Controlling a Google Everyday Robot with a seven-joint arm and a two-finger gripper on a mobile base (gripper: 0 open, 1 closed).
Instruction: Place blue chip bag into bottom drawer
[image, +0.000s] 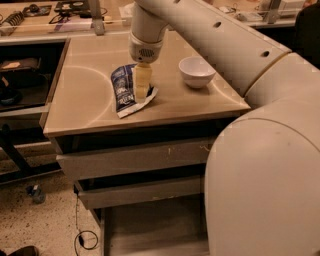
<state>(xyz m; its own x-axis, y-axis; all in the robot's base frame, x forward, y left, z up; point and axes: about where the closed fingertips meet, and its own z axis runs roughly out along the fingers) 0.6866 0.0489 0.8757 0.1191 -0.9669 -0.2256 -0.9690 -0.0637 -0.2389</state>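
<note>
The blue chip bag (122, 91) lies flat on the beige cabinet top (80, 105), a dark-blue crinkled bag with white print and a white sealed end towards the front. My gripper (141, 93) points straight down from the white arm and hovers just above the bag's right side. The bottom drawer (155, 227) is pulled out below the two upper drawers, and its flat floor shows. My arm hides its right part.
A white bowl (196, 71) stands on the cabinet top to the right of the bag. Two scuffed drawers (135, 159) are slightly pulled out above the bottom one. A dark shelf unit (20, 85) stands to the left. A cable (82, 235) lies on the floor.
</note>
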